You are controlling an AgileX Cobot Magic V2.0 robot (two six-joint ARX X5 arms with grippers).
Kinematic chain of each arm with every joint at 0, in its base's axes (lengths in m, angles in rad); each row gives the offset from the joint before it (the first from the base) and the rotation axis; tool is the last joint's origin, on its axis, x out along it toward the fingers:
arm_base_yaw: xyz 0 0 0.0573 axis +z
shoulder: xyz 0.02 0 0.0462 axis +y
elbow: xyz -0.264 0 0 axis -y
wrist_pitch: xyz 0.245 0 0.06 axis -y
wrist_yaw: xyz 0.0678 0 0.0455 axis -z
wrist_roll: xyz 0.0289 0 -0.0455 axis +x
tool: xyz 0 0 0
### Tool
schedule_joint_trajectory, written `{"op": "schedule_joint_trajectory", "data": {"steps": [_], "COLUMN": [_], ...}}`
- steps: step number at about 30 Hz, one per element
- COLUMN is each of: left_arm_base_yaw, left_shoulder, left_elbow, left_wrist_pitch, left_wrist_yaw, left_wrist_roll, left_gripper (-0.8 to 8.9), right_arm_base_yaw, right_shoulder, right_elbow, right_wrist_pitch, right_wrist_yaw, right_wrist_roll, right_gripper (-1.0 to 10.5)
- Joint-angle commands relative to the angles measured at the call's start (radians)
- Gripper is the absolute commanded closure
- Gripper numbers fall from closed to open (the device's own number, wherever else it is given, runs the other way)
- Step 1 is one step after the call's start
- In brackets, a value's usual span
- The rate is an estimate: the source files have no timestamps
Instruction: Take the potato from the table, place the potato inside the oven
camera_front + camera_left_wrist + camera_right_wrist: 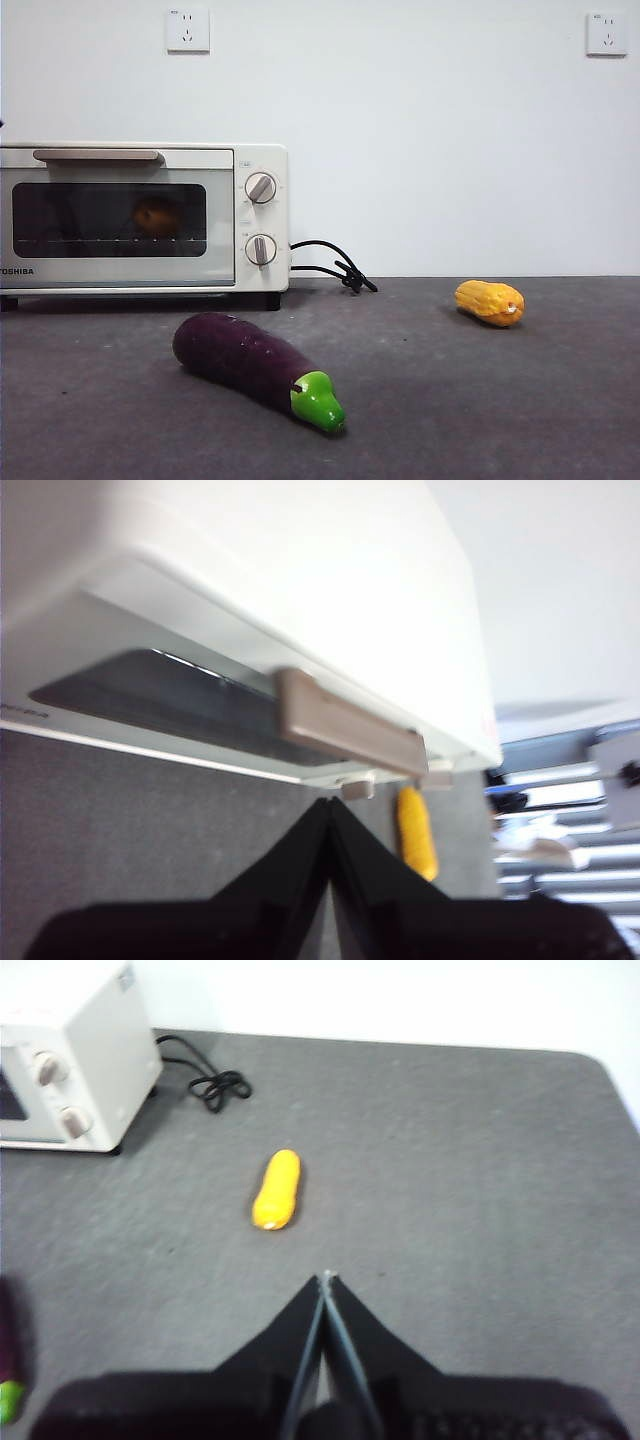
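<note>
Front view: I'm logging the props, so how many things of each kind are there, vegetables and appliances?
Vegetables: 3, the potato behind the oven's glass door, the eggplant and the corn cob on the table.
Appliances: 1, the oven, door shut.
Total: 4.

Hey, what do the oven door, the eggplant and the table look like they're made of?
Oven door: dark glass, probably, since the potato shows dimly through it; cream frame looks like painted metal or plastic.
Eggplant: smooth with a glossy green tip, likely a plastic replica, though real cannot be ruled out.
Table: matte, mottled dark grey, perhaps a felt-like or textured covering.
</note>
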Motion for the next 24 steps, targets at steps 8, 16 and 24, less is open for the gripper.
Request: {"op": "schedule_joint_trajectory", "data": {"steps": [8,16,24], "left_arm_base_yaw": [-0.272,-0.624,-0.841], "left_shoulder": [-0.113,-0.202,-0.351], "left_elbow": [0.001,0.001,0.001], "left_wrist_pitch": [-0.076,-0.084,-0.086], "left_wrist_yaw": [-0.100,-0.167,-0.434], "left_wrist_roll": [0.117,0.209,0.213], "left_gripper": [8.22,8.22,8.22], "right_arm_base_yaw": [0.000,0.000,0.000], "right_shoulder": [-0.004,-0.004,-0.004], "right_elbow": [-0.007,-0.007,-0.006], "right_wrist_pitch": [-0.016,-0.015,-0.019], "right_wrist_yaw": [0.111,0.109,0.110], "right_wrist_roll": [0.031,0.039,0.037], "right_gripper": [9.5,9.5,9.5]}}
